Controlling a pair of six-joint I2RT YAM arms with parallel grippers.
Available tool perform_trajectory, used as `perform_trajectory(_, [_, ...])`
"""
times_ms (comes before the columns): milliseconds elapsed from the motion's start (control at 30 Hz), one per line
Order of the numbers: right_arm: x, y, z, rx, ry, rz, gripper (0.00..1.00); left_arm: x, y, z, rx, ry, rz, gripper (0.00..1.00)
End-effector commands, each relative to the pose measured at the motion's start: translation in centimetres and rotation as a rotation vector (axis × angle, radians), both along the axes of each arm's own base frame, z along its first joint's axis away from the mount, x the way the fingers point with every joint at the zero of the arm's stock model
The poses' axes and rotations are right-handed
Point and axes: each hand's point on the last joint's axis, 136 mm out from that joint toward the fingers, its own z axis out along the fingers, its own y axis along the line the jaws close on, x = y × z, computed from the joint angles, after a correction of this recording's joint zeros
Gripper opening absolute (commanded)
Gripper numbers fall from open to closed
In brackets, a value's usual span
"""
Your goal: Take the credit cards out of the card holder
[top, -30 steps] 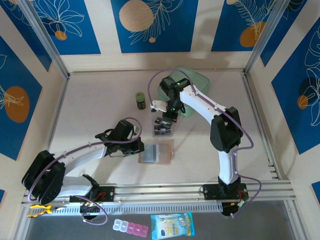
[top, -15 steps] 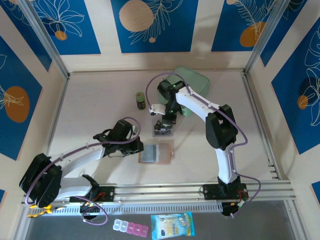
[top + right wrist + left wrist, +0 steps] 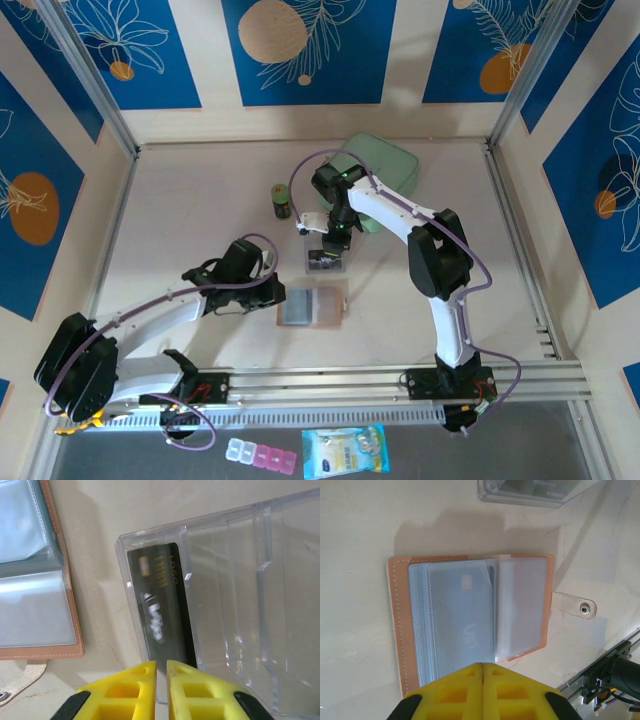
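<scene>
The pinkish-tan card holder lies open on the table, grey pockets up. A pale blue-grey credit card sits inside its left pocket. My left gripper is shut, with its yellow tips meeting over the holder's near edge. A dark credit card with gold print lies inside the clear plastic box. My right gripper hovers over the dark card in that box. Its fingers stand a narrow gap apart with nothing between them.
The holder's snap tab sticks out to the right. A mint-green zip case lies at the back, and a small green can stands left of the box. A pill organiser and a blue sachet lie beyond the front rail.
The right arm has lowered slightly over the clear box. The left arm and the card holder have stayed put.
</scene>
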Motion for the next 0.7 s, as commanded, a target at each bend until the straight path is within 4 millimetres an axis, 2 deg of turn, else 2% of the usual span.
perform_trajectory(0, [-0.2, 0.1, 0.9, 0.013, -0.011, -0.007, 0.17, 0.0, 0.6, -0.2, 0.013, -0.003, 0.014, 0.06])
perform_trajectory(267, [-0.6, 1.2, 3.7, 0.113, -0.060, -0.079, 0.17, 0.2, 0.4, 0.0, 0.000, -0.005, 0.014, 0.06])
perform_trajectory(467, [-1.1, 2.2, 4.8, 0.208, -0.071, -0.249, 0.16, 0.4, 0.1, -0.1, -0.006, -0.004, 0.009, 0.06])
perform_trajectory(600, [-2.4, 3.2, 5.1, 0.279, -0.054, -0.393, 0.14, 0.5, 0.2, -0.6, 0.012, -0.005, 0.007, 0.05])
perform_trajectory(667, [-3.8, 3.9, 5.2, 0.326, -0.015, -0.444, 0.14, 0.5, 0.4, -0.8, 0.021, -0.008, 0.017, 0.05])
